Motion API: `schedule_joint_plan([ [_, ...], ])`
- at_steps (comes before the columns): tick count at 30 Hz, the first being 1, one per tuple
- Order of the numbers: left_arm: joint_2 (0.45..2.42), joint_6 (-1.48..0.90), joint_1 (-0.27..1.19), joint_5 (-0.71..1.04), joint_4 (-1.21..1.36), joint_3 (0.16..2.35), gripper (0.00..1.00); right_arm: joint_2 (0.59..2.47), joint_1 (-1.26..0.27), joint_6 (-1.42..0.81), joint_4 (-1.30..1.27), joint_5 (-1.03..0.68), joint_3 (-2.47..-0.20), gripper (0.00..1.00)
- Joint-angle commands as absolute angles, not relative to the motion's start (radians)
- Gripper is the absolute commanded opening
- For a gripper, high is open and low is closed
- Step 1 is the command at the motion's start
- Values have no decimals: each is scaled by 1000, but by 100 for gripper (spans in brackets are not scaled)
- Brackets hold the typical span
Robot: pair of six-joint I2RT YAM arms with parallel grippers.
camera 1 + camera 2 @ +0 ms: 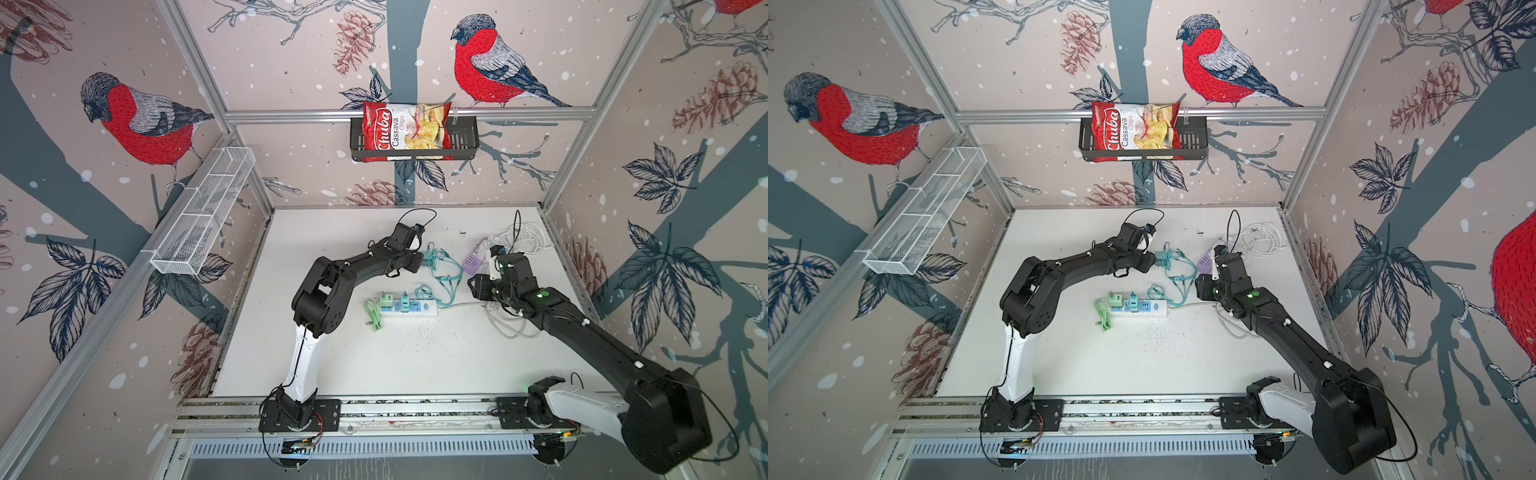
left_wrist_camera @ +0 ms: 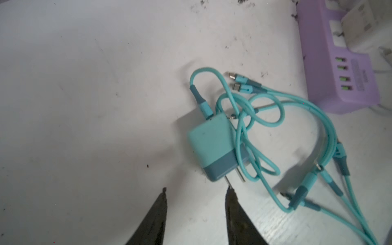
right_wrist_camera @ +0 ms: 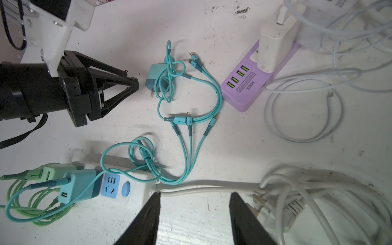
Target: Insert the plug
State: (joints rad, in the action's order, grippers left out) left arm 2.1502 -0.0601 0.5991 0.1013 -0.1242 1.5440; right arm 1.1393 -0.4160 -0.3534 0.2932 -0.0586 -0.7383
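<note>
The loose teal plug (image 2: 212,146) lies on its side on the white table, tangled in its teal cable (image 2: 318,118); both top views show it (image 1: 428,257) (image 1: 1160,257). My left gripper (image 2: 196,191) is open just short of it, nothing between the fingers. The white power strip (image 3: 135,191) carries a teal charger (image 3: 80,186) and a green charger (image 3: 55,171), with one blue socket (image 3: 110,186) free. My right gripper (image 3: 195,194) stands open and empty at the strip's cord end (image 1: 478,286).
A purple USB strip (image 3: 254,84) with a white adapter (image 3: 273,42) sits behind the right gripper. White cable coils (image 3: 318,212) (image 1: 528,237) lie at the right. A wire shelf (image 1: 203,216) and a basket with a chips bag (image 1: 405,129) hang on the walls.
</note>
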Motion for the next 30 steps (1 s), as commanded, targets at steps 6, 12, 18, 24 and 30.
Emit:
schedule_joint_plan([
  [6, 2215, -180, 610, 87, -160, 1639, 46, 1124, -407, -329, 287, -74, -730, 54],
  [12, 2259, -212, 618, 87, -190, 1689, 46, 1119, -400, -325, 284, -84, -723, 54],
  [18, 2278, -222, 635, 70, -232, 1714, 46, 1103, -388, -322, 279, -96, -709, 54],
  [24, 2270, -245, 647, 83, -215, 1697, 47, 1105, -382, -322, 278, -104, -706, 54],
  [30, 2281, -251, 649, 80, -223, 1708, 47, 1101, -382, -321, 279, -105, -707, 54],
])
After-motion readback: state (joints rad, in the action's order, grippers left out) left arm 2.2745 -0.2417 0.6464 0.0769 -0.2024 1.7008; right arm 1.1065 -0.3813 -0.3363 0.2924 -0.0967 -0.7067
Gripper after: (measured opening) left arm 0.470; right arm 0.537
